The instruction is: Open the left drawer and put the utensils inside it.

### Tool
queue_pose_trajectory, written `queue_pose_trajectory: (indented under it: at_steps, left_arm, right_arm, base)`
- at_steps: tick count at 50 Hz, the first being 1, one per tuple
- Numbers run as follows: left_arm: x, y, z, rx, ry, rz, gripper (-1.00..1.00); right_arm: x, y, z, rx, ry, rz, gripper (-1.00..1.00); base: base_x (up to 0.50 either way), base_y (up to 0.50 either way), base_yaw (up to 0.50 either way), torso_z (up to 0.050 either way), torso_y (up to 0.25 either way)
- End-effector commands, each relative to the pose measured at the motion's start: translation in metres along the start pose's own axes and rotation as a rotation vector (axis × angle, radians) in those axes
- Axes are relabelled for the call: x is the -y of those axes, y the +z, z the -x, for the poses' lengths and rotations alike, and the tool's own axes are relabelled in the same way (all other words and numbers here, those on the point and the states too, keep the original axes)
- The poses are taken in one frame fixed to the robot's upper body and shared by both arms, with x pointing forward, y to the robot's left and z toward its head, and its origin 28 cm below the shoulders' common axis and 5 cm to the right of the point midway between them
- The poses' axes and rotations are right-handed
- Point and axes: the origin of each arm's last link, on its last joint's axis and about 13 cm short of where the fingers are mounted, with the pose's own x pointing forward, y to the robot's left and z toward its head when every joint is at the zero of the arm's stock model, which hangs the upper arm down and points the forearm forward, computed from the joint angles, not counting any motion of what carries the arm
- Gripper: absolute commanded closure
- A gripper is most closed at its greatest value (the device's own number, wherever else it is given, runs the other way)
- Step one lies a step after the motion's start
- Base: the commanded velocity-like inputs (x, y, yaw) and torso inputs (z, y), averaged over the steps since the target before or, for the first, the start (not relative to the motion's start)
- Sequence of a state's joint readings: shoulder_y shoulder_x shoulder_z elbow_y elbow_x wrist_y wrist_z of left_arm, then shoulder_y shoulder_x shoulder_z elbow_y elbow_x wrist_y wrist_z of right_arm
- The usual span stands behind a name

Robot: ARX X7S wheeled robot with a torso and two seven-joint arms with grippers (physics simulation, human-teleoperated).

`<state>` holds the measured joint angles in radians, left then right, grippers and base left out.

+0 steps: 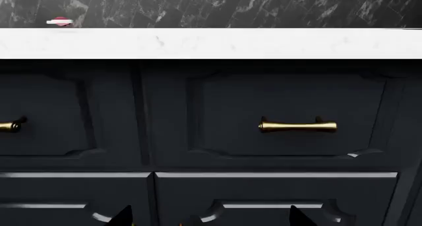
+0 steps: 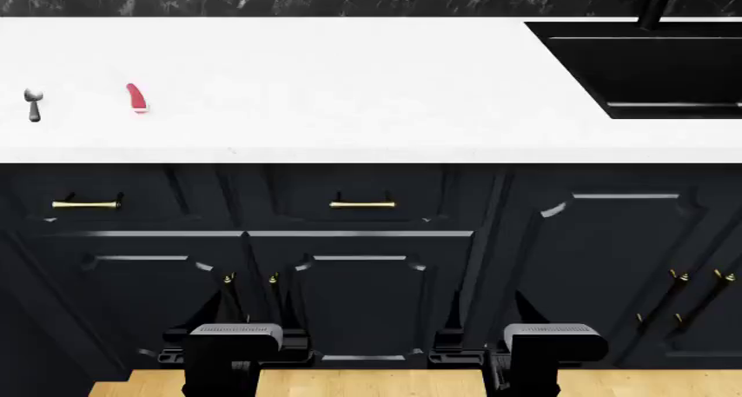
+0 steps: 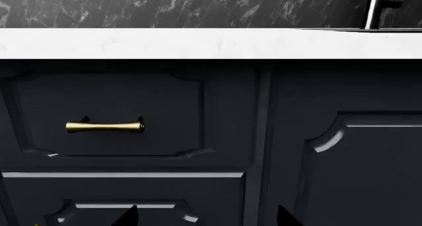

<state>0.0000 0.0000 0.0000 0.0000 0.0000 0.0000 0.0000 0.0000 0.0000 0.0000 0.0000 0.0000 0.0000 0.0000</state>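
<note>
Above both tools (image 2: 249, 323), utensils (image 2: 137, 98) lie on countertop (image 2: 347, 84).

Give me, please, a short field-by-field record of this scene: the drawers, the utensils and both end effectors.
left drawer: shut, brass handle untouched
second drawer: shut, to its right
spoon: on the white counter, far left
knife: on the counter, right of the spoon, apart from it
sink: black, at the counter's right end
left end effector: low before the cabinet doors, holding nothing
right end effector: low, holding nothing
</note>
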Motion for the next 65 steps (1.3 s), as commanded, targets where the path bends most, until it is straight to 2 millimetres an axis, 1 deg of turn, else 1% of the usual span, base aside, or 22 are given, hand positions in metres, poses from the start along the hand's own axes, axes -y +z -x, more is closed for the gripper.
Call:
queue_pose_trajectory:
  at_steps: [1, 2, 3, 4, 5, 6, 9, 27, 34, 48, 57, 60, 61, 62, 63, 64, 65]
  left_arm:
    - [0.0, 0.005, 0.0, 0.004, -0.024, 0.012, -1.0]
    - [0.0, 0.006, 0.0, 0.022, -0.042, 0.013, -1.0]
    - [0.0, 0.005, -0.002, -0.026, 0.0, 0.006, -1.0]
    - [0.0, 0.004, -0.001, -0.013, -0.016, 0.007, -1.0]
    - [0.0, 0.004, 0.0, -0.014, -0.017, 0.008, -1.0]
    - [0.0, 0.003, 0.0, -0.01, -0.014, 0.0, -1.0]
    - [-0.001, 0.002, 0.001, -0.01, -0.006, -0.006, -1.0]
    - [-0.003, -0.002, 0.005, -0.019, 0.019, -0.031, -1.0]
    - [-0.003, -0.004, 0.005, -0.023, 0.018, -0.032, -1.0]
    - [-0.003, -0.005, 0.006, -0.02, 0.027, -0.042, -1.0]
    - [-0.004, -0.005, 0.008, -0.022, 0.017, -0.012, -1.0]
    - [-0.005, -0.005, 0.009, -0.027, -0.029, 0.081, -1.0]
    - [-0.006, -0.001, 0.01, -0.031, -0.1, 0.225, -1.0]
    - [-0.009, 0.003, 0.012, -0.035, -0.164, 0.371, -1.0]
    - [-0.01, 0.005, 0.012, -0.034, -0.194, 0.503, -1.0]
    - [-0.022, 0.005, 0.013, -0.059, -0.222, 0.66, -1.0]
    - [-0.035, -0.006, 0.014, -0.106, -0.232, 0.842, -1.0]
  right_arm:
    - [0.0, 0.003, -0.001, -0.001, -0.02, 0.026, -1.0]
    - [0.001, 0.003, -0.002, -0.01, -0.009, 0.009, -1.0]
    - [0.002, 0.003, -0.002, -0.007, -0.015, 0.01, -1.0]
    - [0.003, 0.001, -0.003, -0.02, -0.017, 0.003, -1.0]
    - [0.003, -0.001, -0.003, 0.0, -0.033, 0.029, -1.0]
    - [0.003, -0.001, -0.001, 0.012, -0.014, -0.009, -1.0]
    - [0.001, -0.004, -0.001, -0.006, -0.024, 0.016, -1.0]
    - [0.0, -0.006, 0.0, -0.004, 0.011, 0.013, -1.0]
    - [-0.002, -0.011, 0.001, -0.012, 0.032, 0.022, -1.0]
    - [-0.003, -0.007, 0.002, 0.004, 0.039, 0.03, -1.0]
    - [-0.003, -0.006, 0.002, 0.004, 0.041, 0.029, -1.0]
    - [-0.004, -0.002, 0.002, 0.015, 0.046, 0.039, -1.0]
    - [-0.004, 0.005, 0.001, 0.03, 0.048, 0.05, -1.0]
    - [-0.004, 0.017, 0.001, 0.049, 0.063, 0.052, -1.0]
    - [-0.004, 0.023, 0.001, 0.06, 0.068, 0.054, -1.0]
    - [-0.006, 0.042, 0.001, 0.048, 0.117, 0.034, -1.0]
    - [-0.009, 0.063, 0.004, 0.041, 0.205, 0.04, -1.0]
  base:
    - [0.0, 0.0, 0.0, 0.0, 0.0]
    - [0.0, 0.0, 0.0, 0.0, 0.0]
    - [0.0, 0.0, 0.0, 0.05, 0.0]
    - [0.0, 0.0, 0.0, 0.05, 0.0]
    - [0.0, 0.0, 0.0, 0.05, 0.0]
    - [0.0, 0.0, 0.5, 0.05, 0.0]
    - [0.0, 0.0, 0.5, 0.05, 0.0]
    - [0.0, 0.0, 0.5, 0.05, 0.0]
    - [0.0, 0.0, 0.5, 0.05, 0.0]
    - [0.0, 0.0, 0.5, 0.05, 0.0]
    - [0.0, 0.0, 0.5, 0.05, 0.0]
    - [0.0, 0.0, 0.5, 0.05, 0.0]
    - [0.0, 0.0, 0.5, 0.05, 0.0]
    - [0.0, 0.0, 0.5, 0.05, 0.0]
    - [0.0, 0.0, 0.5, 0.05, 0.0]
    - [0.0, 0.0, 0.5, 0.05, 0.0]
    - [0.0, 0.0, 0.5, 0.05, 0.0]
